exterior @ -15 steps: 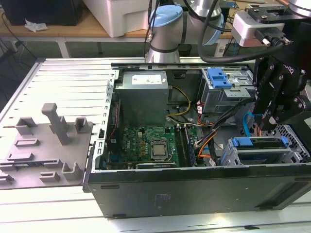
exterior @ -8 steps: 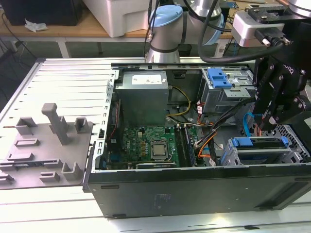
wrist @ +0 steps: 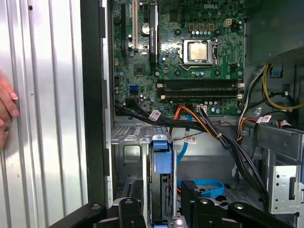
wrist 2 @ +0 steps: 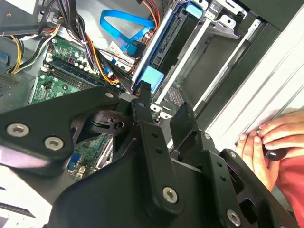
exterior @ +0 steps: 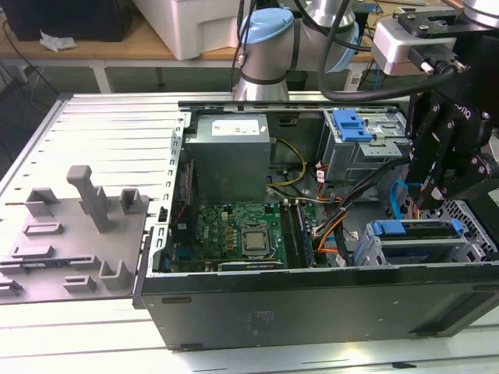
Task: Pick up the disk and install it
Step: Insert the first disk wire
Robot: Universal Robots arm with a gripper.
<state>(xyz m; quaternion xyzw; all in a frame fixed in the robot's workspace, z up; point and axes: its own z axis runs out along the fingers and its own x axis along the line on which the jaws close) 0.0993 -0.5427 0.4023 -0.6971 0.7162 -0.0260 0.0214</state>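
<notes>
Counted in the exterior view: one open computer case (exterior: 312, 308) lying on its side on one ribbed metal worktop (exterior: 109, 128). Inside it, one green motherboard (exterior: 226, 222), one grey power supply (exterior: 230, 156) and two metal drive cages. Atop the far cage (exterior: 366, 156), one blue latch piece (exterior: 351, 125). In the near cage (exterior: 370, 251), at the exterior view's right, one disk (exterior: 417, 231), with blue carrier along its upper edge. Also one blue data cable (exterior: 398, 199) looping beside that cage. On the worktop at the exterior view's left, right beside the case, one grey fixture plate (exterior: 70, 249) with upright posts. One arm (exterior: 265, 47), one black pincer (exterior: 434, 191).

Pincer released: two fingers (wrist 2: 141, 102) spread in the second wrist view, gripping nothing. Poised just above the near cage, directly over the disk, no contact visible. In the first wrist view, disk (wrist: 161, 161) standing on edge in its slot, lined up with the gap between the two fingertips. One person's hands (wrist: 5, 111) resting on the worktop beside the case.
</notes>
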